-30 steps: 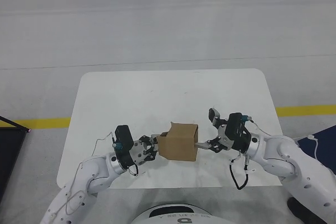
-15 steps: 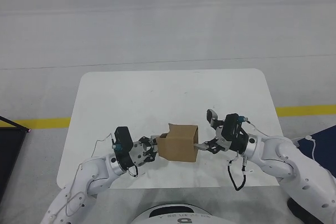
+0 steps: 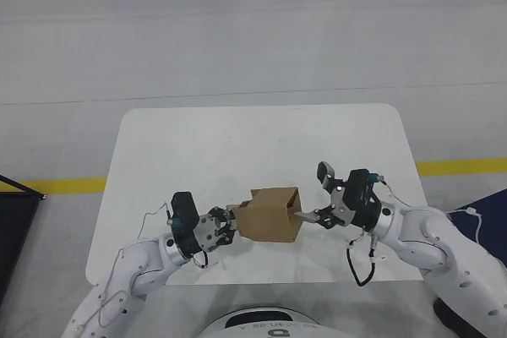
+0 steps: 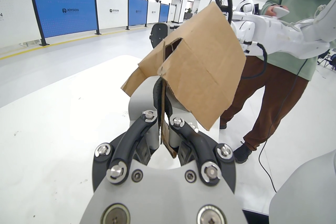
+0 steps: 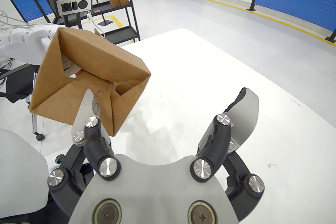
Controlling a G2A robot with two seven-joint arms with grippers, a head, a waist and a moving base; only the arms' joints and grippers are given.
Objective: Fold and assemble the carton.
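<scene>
The brown carton (image 3: 269, 217) is tilted over the white table (image 3: 237, 144), toward 6 o'clock from its middle, with its end flaps partly folded in. At the carton's 9 o'clock, the left gripper (image 3: 228, 226) is clamped tight on a side flap. At 3 o'clock, the right gripper (image 3: 317, 196) is spread wide and grips nothing, with one finger (image 3: 308, 218) against the folded end.

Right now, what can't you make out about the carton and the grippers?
- Right wrist view: the carton covers one fingertip of the right gripper, so contact is unclear.
- Left wrist view: the left gripper covers part of the pinched flap.
- Top view: the carton's underside is hidden by its own top.
</scene>
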